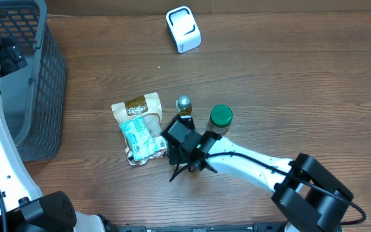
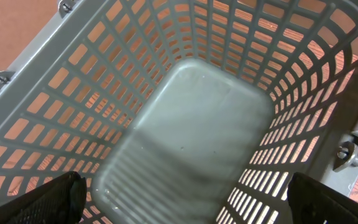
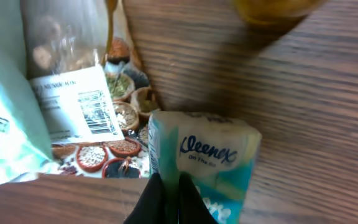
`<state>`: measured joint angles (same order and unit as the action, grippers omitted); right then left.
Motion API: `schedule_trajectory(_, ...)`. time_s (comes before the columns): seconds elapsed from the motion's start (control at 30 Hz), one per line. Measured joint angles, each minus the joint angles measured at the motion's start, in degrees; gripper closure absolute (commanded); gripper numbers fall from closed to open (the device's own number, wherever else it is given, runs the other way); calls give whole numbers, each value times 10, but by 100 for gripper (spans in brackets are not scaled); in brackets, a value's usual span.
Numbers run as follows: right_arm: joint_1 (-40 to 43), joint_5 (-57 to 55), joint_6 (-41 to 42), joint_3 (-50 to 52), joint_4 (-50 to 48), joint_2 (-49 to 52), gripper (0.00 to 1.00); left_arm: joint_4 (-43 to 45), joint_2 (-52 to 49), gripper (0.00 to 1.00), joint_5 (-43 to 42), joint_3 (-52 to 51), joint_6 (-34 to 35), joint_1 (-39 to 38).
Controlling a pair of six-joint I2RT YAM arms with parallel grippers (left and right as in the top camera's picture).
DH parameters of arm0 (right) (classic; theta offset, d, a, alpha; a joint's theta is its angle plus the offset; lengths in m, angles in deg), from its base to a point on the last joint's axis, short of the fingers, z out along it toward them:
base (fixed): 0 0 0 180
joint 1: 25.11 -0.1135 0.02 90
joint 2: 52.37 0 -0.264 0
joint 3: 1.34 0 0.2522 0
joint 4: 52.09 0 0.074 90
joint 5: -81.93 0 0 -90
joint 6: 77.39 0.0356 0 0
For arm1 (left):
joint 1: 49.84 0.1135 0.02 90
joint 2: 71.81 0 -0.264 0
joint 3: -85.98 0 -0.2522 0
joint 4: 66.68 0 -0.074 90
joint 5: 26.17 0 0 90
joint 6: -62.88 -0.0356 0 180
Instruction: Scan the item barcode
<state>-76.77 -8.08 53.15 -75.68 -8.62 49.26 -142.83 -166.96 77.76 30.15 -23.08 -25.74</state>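
Observation:
A teal Kleenex tissue pack (image 3: 207,155) lies on the wooden table against a snack bag (image 3: 73,74) that carries a white barcode label (image 3: 79,106). My right gripper (image 3: 166,196) is shut on the near edge of the tissue pack, with teal wrapper pinched between its black fingers. In the overhead view the tissue pack (image 1: 139,136) lies mostly hidden under the right gripper (image 1: 166,145), just right of the snack bag (image 1: 137,106). My left gripper (image 2: 191,208) hangs open over the grey basket (image 2: 191,124), holding nothing.
A white scanner (image 1: 183,29) stands at the back of the table. A silver-capped bottle (image 1: 183,103) and a green-capped bottle (image 1: 221,116) stand right beside the right wrist. The grey basket (image 1: 40,84) fills the left edge.

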Motion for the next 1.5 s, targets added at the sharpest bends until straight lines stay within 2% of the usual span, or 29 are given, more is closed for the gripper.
schedule_trajectory(0.27, 120, 156, -31, 0, 13, -92, 96, 0, 0, 0, 0, 0, 0, 0)
schedule_trajectory(0.43, 176, 272, -60, 10, 1, -99, 96, 0, 0, 0, 0, 0, 0, 0)
schedule_trajectory(0.63, 182, 364, -68, 104, -122, -99, 96, 0, 0, 0, 0, 0, 0, 0)
schedule_trajectory(1.0, 187, 403, 5, 259, -398, -98, 96, 0, 0, 0, 0, 0, 0, 0)
schedule_trajectory(1.5, 196, 371, 17, 282, -406, -99, 96, 0, 0, 0, 0, 0, 0, 0)
